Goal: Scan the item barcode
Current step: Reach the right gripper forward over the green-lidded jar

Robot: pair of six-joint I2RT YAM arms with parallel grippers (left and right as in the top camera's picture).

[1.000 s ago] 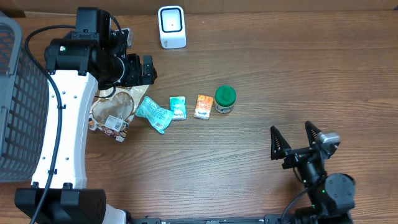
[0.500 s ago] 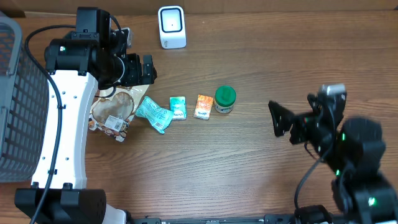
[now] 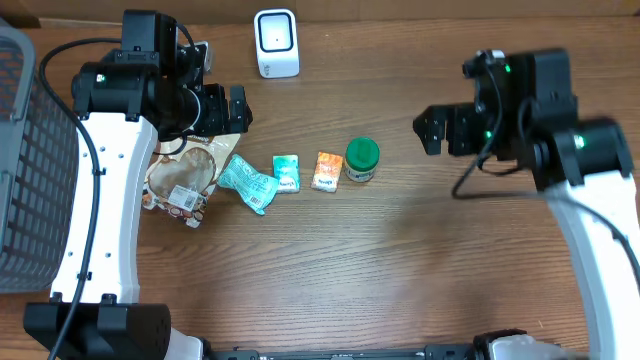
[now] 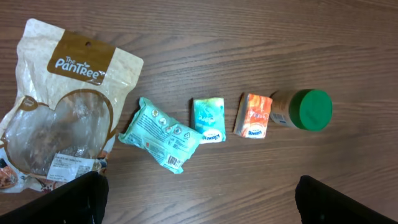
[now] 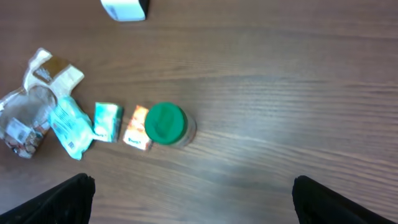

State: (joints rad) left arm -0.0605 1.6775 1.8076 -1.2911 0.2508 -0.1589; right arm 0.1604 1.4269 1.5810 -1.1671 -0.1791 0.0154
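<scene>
Far left, the grey basket (image 3: 12, 150) sits outboard of the left fingers (image 3: 237, 108) — those are spread wide, holding nothing, raised over the surface (image 3: 350, 270). Near them lies the Pantree snack pouch (image 4: 59, 118), and from there a row runs rightward: teal packet (image 4: 163, 135), teal tissue pack (image 4: 208, 119), orange pack (image 4: 254, 116), green-lidded jar (image 4: 305, 110), all flat on the wood. The white scanner (image 3: 276, 43) stands beyond the row, closer to the left fingers. The right fingers (image 3: 430, 130) — also wide apart, empty — are just past the jar.
</scene>
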